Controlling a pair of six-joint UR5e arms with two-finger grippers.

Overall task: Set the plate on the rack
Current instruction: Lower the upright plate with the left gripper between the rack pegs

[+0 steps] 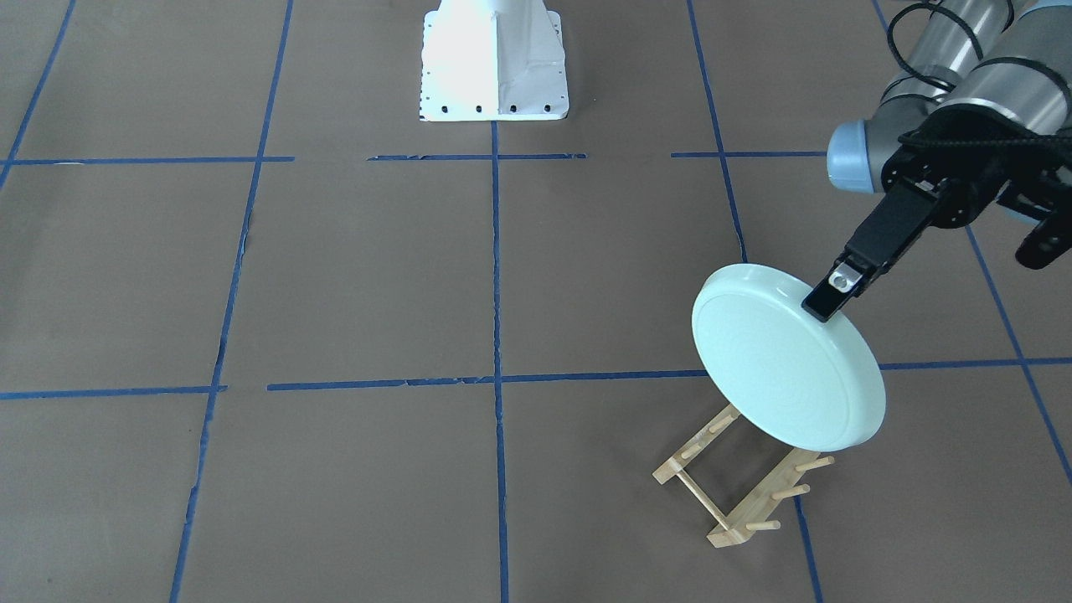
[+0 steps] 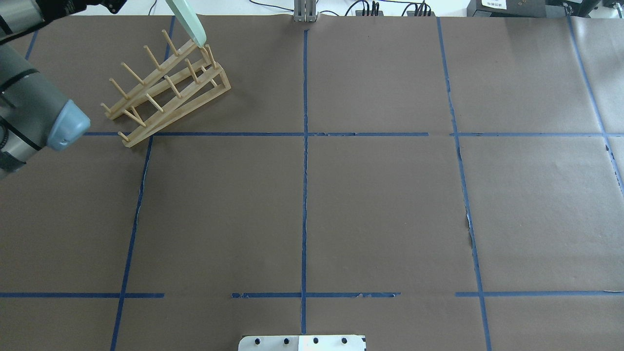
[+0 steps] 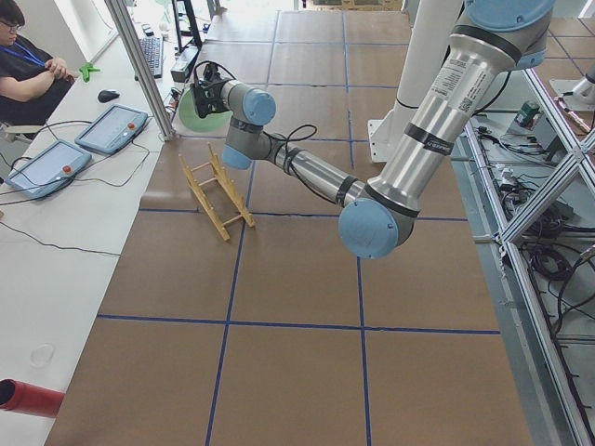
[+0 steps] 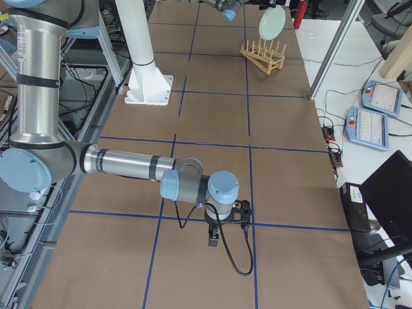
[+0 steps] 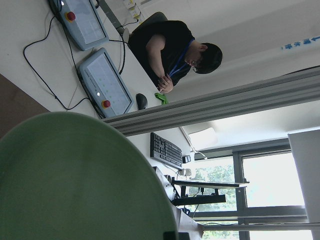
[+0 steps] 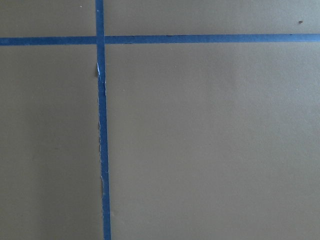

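Note:
My left gripper [image 1: 827, 303] is shut on the upper rim of the pale mint-green plate [image 1: 787, 368]. It holds the plate tilted on edge over the far end of the small wooden rack [image 1: 737, 490]. In the overhead view the plate's lower edge [image 2: 190, 27] is at the rack's end pegs [image 2: 207, 53]; I cannot tell whether they touch. The plate fills the lower left of the left wrist view [image 5: 75, 180]. My right gripper [image 4: 215, 233] hangs low over the brown paper far from the rack; I cannot tell if it is open or shut.
The white robot base [image 1: 494, 63] stands at the middle of the robot's side. Beyond the rack are an aluminium post [image 3: 139, 65], two control tablets [image 3: 112, 128] and a seated operator [image 3: 28, 74]. Blue tape lines [image 2: 304, 170] cross the brown paper.

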